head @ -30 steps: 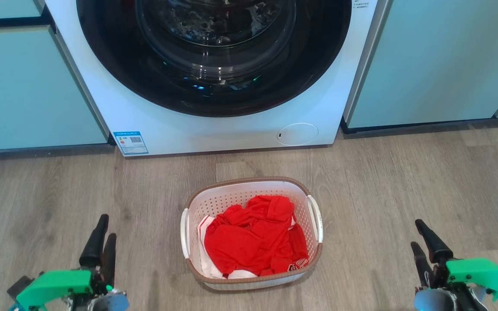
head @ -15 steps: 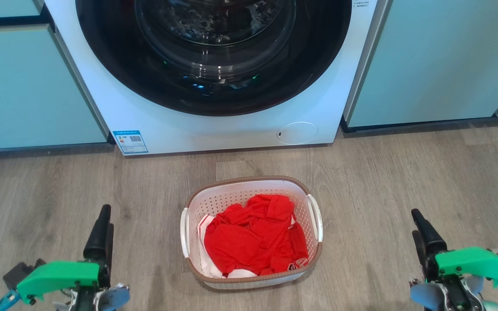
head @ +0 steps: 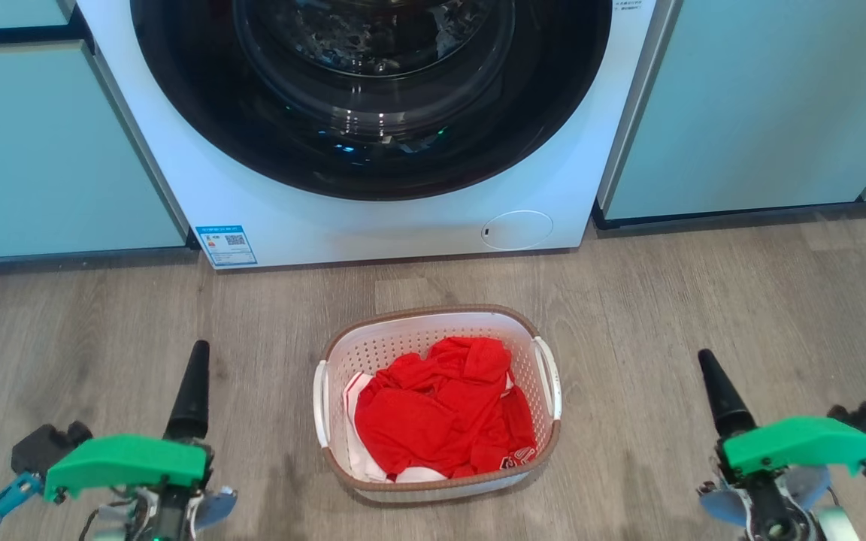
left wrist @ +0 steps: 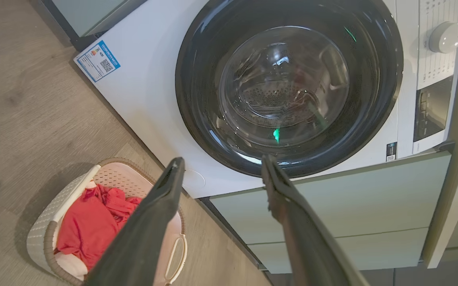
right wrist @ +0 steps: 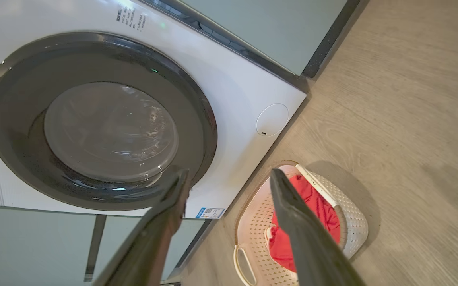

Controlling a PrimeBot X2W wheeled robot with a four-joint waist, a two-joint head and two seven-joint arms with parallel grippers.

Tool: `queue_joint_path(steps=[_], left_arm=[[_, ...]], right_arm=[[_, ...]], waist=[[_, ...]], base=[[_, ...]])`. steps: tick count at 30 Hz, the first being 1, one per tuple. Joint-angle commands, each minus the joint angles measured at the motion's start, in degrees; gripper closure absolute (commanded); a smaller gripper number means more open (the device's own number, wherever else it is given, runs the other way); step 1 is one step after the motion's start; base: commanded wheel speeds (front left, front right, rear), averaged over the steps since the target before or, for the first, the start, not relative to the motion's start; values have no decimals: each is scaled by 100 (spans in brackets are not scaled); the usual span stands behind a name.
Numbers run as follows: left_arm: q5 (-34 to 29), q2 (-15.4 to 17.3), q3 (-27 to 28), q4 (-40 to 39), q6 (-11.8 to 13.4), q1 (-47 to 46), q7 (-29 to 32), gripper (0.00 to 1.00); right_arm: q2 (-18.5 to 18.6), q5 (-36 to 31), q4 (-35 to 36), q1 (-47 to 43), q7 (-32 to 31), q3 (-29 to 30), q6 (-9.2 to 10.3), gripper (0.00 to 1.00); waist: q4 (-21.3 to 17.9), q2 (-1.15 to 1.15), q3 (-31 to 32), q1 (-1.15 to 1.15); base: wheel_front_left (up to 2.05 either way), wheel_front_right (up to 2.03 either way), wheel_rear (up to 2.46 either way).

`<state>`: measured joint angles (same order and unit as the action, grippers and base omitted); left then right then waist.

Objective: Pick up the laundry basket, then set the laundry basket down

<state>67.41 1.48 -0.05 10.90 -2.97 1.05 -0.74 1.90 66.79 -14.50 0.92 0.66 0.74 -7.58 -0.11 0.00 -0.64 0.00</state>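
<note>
White laundry basket (head: 403,342) stands upright, mouth upward, long axis running left-right.

- The washing machine (head: 373,225) is cut off by the head view's top edge, so its upper part is not seen.
- The print on the blue label (head: 226,246) is too small to be read.
- The white cloth (head: 352,387) in the laundry basket (head: 433,309) is largely covered by the red garment (head: 440,409).
- In the left wrist view, part of the laundry basket is hidden behind a finger (left wrist: 149,222) of the left gripper (left wrist: 221,165).
</note>
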Motion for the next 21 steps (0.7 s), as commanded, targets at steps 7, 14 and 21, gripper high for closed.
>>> queue_joint_path(steps=[7,14,21], left_arm=[[-922,76,-93,-374,143,-231,-163,0],[-1563,85,-167,-428,247,-173,-264,0],[-2159,123,-257,-447,372,-98,-382,0]], right_arm=[[53,-826,360,333,176,-243,3,0],[56,-1278,431,335,276,-356,4,0],[60,-1757,414,317,393,-453,4,0]], waist=[[0,0,-12,0],[3,0,-23,0],[8,0,-33,0]], base=[[0,0,0],[0,0,0],[0,0,0]])
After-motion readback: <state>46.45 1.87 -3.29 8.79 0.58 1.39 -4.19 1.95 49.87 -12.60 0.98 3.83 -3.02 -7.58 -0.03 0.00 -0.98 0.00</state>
